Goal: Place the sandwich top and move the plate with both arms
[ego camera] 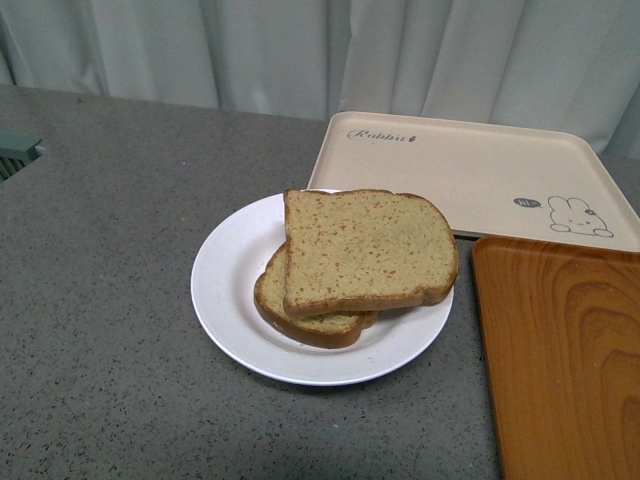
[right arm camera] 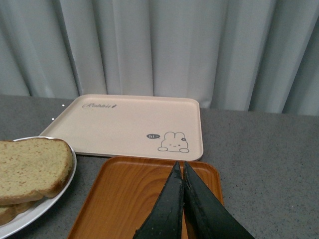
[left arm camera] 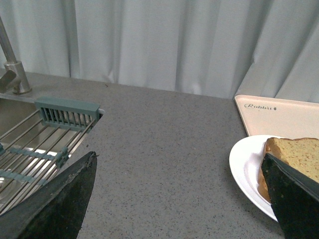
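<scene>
**Grey counter (ego camera: 100, 330): bread stacked on plate**

Left fingers (left arm camera: 55, 204) spread wide and empty above the counter, by the sink rack (left arm camera: 67, 112). Right fingers (right arm camera: 169, 209) pressed together, holding nothing, over the orange tray (right arm camera: 129, 194). Sandwich top (ego camera: 365, 250) lies askew on another slice (ego camera: 310, 325) on the white plate (ego camera: 225, 280), just beside the rabbit tray (ego camera: 480, 170). Pale curtains (ego camera: 300, 50) hang behind.

The lower slice (ego camera: 310, 325) is mostly covered by the sandwich top (ego camera: 365, 250); only its rounded near edge is seen, and anything between them cannot be told. The orange tray (ego camera: 560, 360) is cut off by the right and bottom edges of the front view. In the left wrist view the plate (left arm camera: 246, 167) is cropped and partly hidden behind a finger (left arm camera: 294, 199) of the left gripper (left arm camera: 178, 155).
</scene>
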Robot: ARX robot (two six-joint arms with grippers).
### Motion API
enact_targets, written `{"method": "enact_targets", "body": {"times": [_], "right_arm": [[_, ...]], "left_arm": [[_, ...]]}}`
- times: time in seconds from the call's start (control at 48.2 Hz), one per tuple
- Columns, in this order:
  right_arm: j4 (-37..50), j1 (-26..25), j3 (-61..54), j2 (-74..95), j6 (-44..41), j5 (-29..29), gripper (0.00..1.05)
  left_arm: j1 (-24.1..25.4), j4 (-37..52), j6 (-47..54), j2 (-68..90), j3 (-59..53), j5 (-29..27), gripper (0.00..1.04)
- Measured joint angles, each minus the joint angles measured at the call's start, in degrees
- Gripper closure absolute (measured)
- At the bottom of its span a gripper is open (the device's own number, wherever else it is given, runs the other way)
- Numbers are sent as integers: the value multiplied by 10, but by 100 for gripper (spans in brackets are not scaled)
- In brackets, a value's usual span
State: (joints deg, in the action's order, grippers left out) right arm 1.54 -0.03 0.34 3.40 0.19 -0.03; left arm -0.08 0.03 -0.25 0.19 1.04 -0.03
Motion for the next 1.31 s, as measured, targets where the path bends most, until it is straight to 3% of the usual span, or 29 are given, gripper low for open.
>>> {"method": "enact_targets", "body": {"times": [0.394, 0.498, 0.788, 0.954, 0.996, 1.141, 1.307], "right_arm": [[-14, 0, 0, -31, 0, 0, 104], [-15, 0, 0, -31, -1, 0, 82], [-15, 0, 0, -31, -1, 0, 41], [-15, 0, 0, -31, -1, 0, 10], [-15, 0, 0, -31, 0, 0, 7], [-15, 0, 0, -31, -1, 0, 9], [-15, 0, 0, -31, -1, 0, 9]], "left_arm": [[0, 0, 0, 0, 0, 0, 6], [0, 0, 0, 0, 0, 0, 6], [0, 0, 0, 0, 0, 0, 6], [0, 0, 0, 0, 0, 0, 6], [0, -1, 0, 1, 0, -2, 6], [-42, -103, -201, 87, 34, -71, 6], [-68, -48, -398, 184, 35, -82, 6]]}}
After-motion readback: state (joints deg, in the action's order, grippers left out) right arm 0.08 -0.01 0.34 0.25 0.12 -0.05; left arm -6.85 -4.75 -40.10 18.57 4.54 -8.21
